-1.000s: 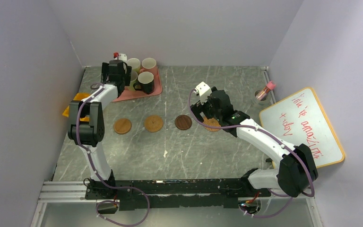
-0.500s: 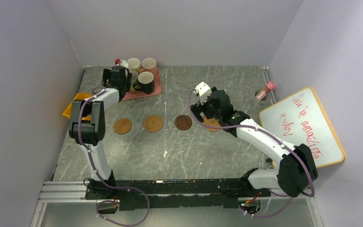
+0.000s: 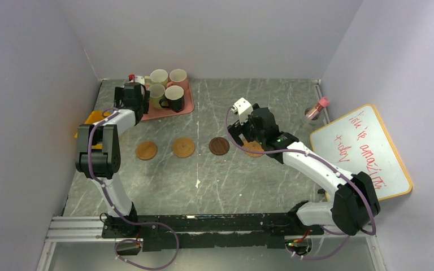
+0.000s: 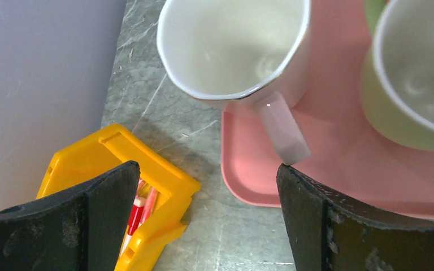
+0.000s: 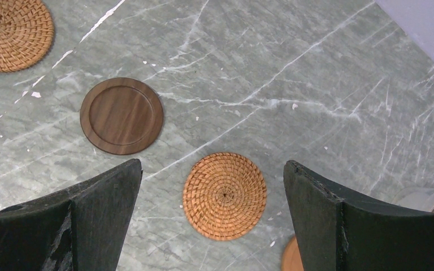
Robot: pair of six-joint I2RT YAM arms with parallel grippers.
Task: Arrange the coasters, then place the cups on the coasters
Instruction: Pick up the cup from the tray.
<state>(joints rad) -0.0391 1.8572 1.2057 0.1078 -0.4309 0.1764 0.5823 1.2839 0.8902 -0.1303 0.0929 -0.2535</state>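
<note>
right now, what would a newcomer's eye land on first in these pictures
Probably the cups crowded on the pink tray at the far left corner of the table, with the left arm's open jaws right by a white one. Next comes the row of coasters across the middle, all bare, and the whiteboard with red writing at the right edge.

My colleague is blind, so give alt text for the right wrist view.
The right gripper hangs open above a woven coaster on a grey marble table. A dark wooden coaster lies to its upper left, a second woven coaster in the top-left corner.
</note>
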